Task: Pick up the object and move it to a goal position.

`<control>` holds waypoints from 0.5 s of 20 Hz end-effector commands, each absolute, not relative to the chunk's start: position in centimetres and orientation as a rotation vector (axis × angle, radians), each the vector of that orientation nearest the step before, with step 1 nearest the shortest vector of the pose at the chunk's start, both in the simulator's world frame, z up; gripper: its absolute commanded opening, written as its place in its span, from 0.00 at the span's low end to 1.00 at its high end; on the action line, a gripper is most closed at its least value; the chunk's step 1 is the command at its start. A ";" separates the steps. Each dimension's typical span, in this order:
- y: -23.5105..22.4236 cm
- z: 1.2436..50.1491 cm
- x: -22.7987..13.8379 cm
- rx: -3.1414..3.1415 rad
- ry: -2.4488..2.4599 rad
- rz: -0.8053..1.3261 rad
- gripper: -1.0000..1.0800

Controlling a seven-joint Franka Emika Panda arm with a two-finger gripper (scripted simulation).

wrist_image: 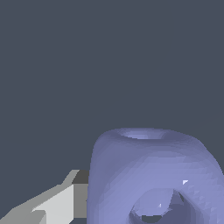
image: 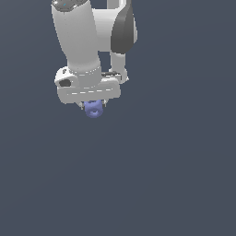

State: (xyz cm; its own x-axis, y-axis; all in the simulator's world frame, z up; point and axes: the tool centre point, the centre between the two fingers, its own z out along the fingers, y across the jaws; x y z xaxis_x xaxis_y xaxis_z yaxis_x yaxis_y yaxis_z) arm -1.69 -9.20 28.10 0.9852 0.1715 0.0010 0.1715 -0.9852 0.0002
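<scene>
The object is a small lumpy periwinkle-blue blob with holes. It sits right under the white gripper bar, between the short fingers, and hangs over the plain dark ground. My gripper is shut on it. In the wrist view the blob fills the near part of the picture, with a round hole in its side and a dimple on top. One grey-white finger presses against its side. The other finger is hidden behind the blob.
The white arm comes down from the top of the exterior view, with a dark grey link behind it. A flat, uniform dark blue-grey ground lies all around.
</scene>
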 end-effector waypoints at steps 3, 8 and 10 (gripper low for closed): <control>-9.7 32.5 -1.0 3.130 0.271 0.000 0.00; -10.1 35.9 -0.3 3.130 0.271 0.000 0.00; -10.2 36.9 0.0 3.130 0.271 0.000 0.00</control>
